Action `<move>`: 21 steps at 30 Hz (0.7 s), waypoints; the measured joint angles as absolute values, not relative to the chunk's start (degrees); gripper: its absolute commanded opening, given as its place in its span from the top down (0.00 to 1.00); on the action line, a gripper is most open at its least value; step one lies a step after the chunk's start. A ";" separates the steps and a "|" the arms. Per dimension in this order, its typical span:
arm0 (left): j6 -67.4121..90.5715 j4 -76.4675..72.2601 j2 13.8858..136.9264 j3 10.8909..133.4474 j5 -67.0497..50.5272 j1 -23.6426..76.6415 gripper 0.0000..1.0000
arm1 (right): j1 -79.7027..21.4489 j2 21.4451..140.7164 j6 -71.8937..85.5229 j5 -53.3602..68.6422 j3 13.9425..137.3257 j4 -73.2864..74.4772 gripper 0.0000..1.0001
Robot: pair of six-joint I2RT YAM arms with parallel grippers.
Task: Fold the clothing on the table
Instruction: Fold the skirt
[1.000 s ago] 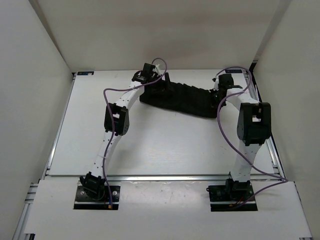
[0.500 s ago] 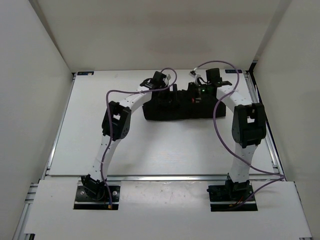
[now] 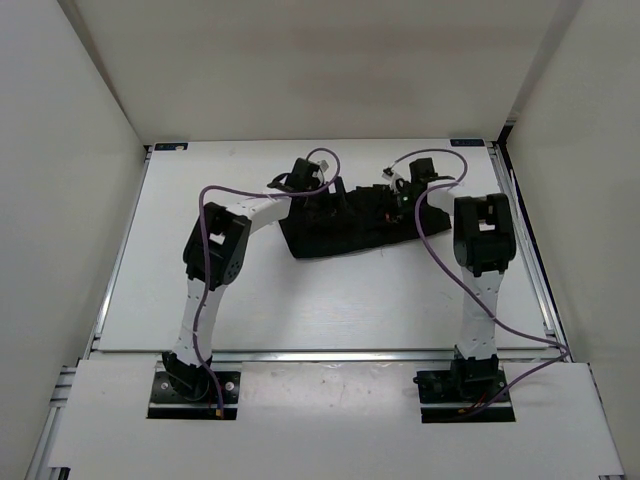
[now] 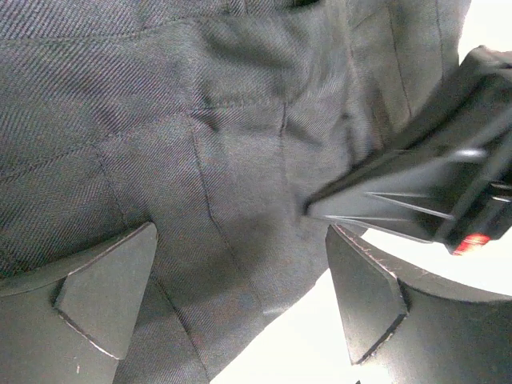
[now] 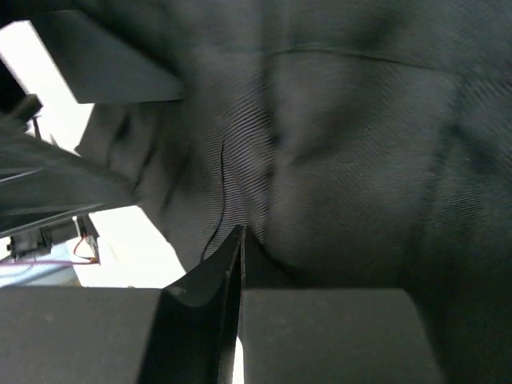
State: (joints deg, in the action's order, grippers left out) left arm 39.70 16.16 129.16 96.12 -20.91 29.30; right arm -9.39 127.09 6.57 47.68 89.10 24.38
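Two small blue labels point(image 3: 170, 146) sit at the far corners of the tabletop point(image 3: 300, 300), and their writing is too small to read. A red spot point(image 4: 472, 239) shows on the right pincer's body in the left wrist view, too blurred to make out.

From above, both pincers are lost against the clothing point(image 3: 345, 230), black on black, in a rumpled heap at the far middle of the tabletop. The wrist views show more. The left pincer point(image 4: 240, 300) is spread wide and released, dark twill under and between its fingers point(image 4: 104, 296). The right pincer point(image 5: 240, 264) is clenched tight, and creases in the cloth run straight into its tips, so it has a pinch of fabric. That view is soft and smeared.

The left arm point(image 3: 215, 250) and the right arm point(image 3: 480, 240) both rise from their bases, bend at the elbow and lean inward, wrists nearly meeting over the heap. Purple cables point(image 3: 440, 260) loop alongside.
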 measured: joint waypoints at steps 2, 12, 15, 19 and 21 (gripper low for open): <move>40.14 14.96 128.64 94.94 -20.99 29.19 0.02 | -9.47 128.09 7.79 46.13 89.08 24.49 1.00; 39.83 14.13 122.23 85.47 -20.14 28.45 0.01 | -0.12 127.33 19.40 49.01 83.02 20.21 0.99; 39.35 15.77 121.47 85.25 -19.22 27.59 0.01 | 4.03 125.01 22.79 52.07 78.94 17.34 1.00; 37.60 19.75 120.86 86.76 -16.51 26.48 0.01 | 5.37 119.15 23.64 55.66 76.12 15.57 1.00; 36.25 22.24 120.53 88.71 -14.79 26.24 0.01 | 4.19 116.44 21.61 56.40 77.65 16.08 0.97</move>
State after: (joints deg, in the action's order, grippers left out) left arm 36.25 22.24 120.53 88.71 -14.79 26.24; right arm 4.19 116.44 21.61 56.40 77.65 16.08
